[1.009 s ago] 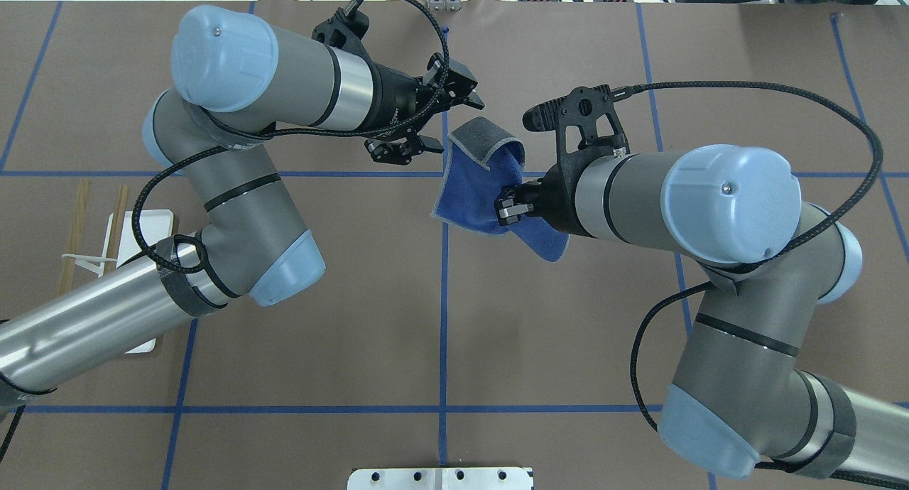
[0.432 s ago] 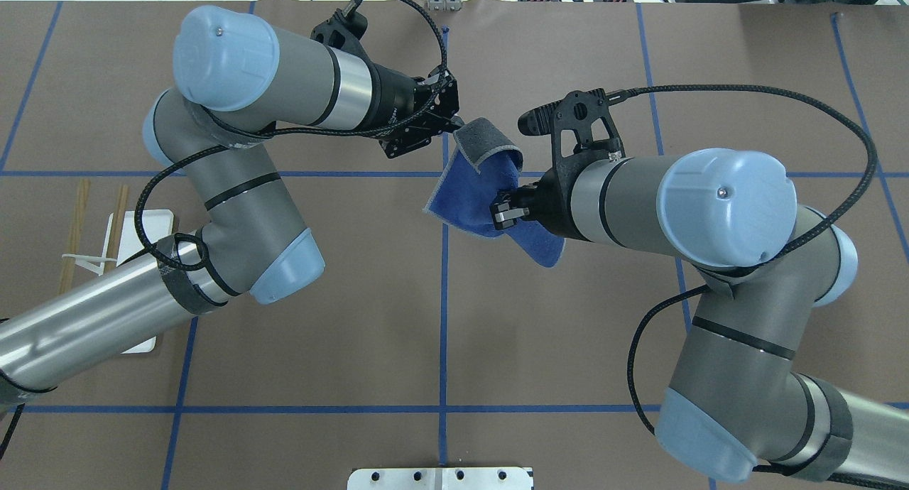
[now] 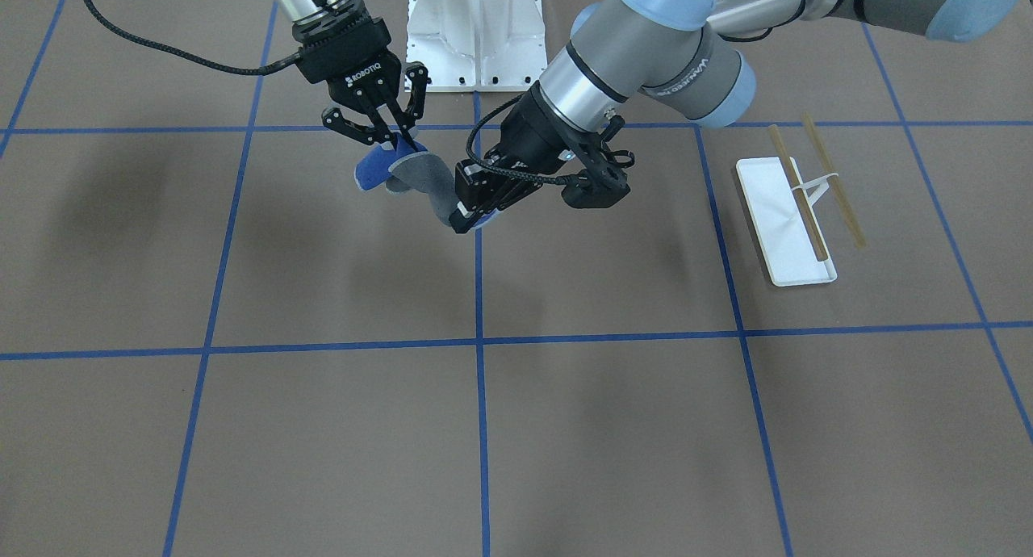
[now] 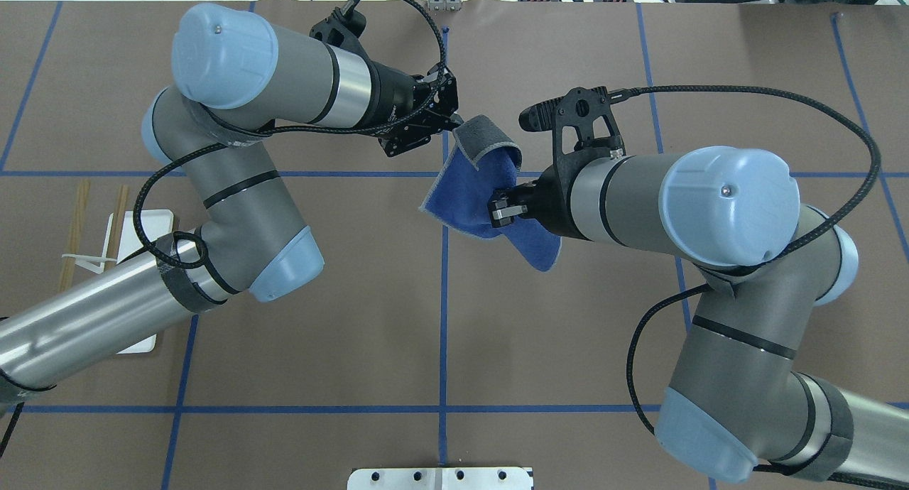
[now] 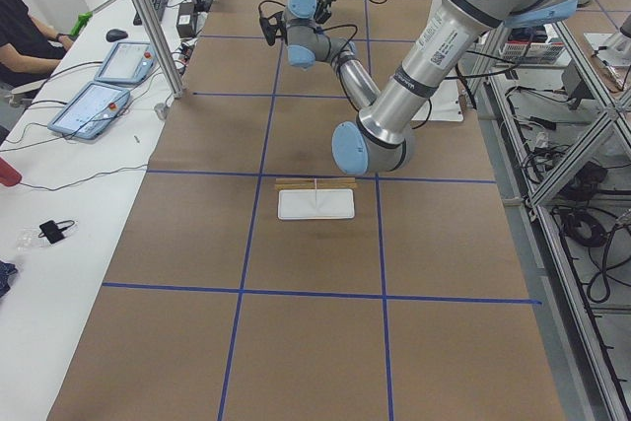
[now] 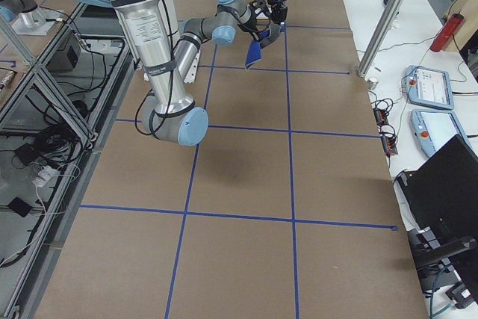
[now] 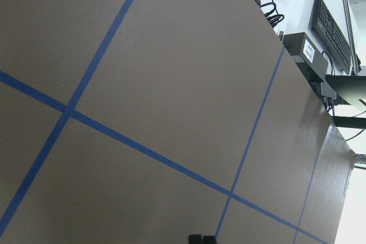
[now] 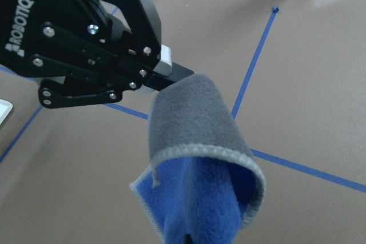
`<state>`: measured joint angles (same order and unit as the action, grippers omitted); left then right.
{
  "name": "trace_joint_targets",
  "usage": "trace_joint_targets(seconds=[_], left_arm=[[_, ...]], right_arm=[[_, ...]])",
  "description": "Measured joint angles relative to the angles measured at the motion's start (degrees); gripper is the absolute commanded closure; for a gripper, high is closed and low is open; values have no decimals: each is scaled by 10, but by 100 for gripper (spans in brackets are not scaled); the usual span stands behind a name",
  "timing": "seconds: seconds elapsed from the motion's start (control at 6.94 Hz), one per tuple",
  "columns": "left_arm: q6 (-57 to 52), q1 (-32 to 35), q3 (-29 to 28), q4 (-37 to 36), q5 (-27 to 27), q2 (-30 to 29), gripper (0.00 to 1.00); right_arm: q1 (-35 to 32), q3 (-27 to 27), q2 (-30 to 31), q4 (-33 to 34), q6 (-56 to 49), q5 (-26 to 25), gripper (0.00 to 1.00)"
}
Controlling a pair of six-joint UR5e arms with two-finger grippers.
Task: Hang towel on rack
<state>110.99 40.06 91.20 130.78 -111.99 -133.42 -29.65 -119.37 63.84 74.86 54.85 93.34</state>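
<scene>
The towel (image 4: 490, 192), blue with its grey side folded over at the top, hangs in the air between both grippers. My right gripper (image 4: 497, 211) is shut on its blue middle; in the front-facing view it (image 3: 399, 145) pinches down from above. My left gripper (image 4: 458, 124) is shut on the grey folded corner (image 3: 428, 182), and the right wrist view shows its fingertip (image 8: 171, 72) at the grey fold (image 8: 194, 124). The rack (image 3: 787, 218), a white tray with two tan rods, stands far off on my left, partly hidden under my left arm in the overhead view (image 4: 135, 227).
The large white bolted pedestal (image 3: 476, 32) stands at the robot's base. Blue tape lines (image 3: 478, 299) cross the brown table cover. A side desk with tablets (image 5: 99, 96) and an operator runs along the far table edge.
My left gripper, open around the towel's grey corner a second ago, has shut on it. My right gripper has shifted slightly left with the towel.
</scene>
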Motion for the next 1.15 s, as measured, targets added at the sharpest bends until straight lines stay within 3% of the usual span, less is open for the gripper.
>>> trace_joint_targets(seconds=[0.14,0.43,0.86,1.15], left_arm=[[5,18,1,-7,-27,1,100],[6,74,23,-35,-137,21,100],[-15,143,105,-41,-227,121,100],[-67,220,151,-39,-319,197,100]], right_arm=[[-4,-1,2,16,21,14,0],[-40,-3,11,72,33,64,0],[-149,13,38,101,11,185,0],[-210,27,43,158,-29,252,0]])
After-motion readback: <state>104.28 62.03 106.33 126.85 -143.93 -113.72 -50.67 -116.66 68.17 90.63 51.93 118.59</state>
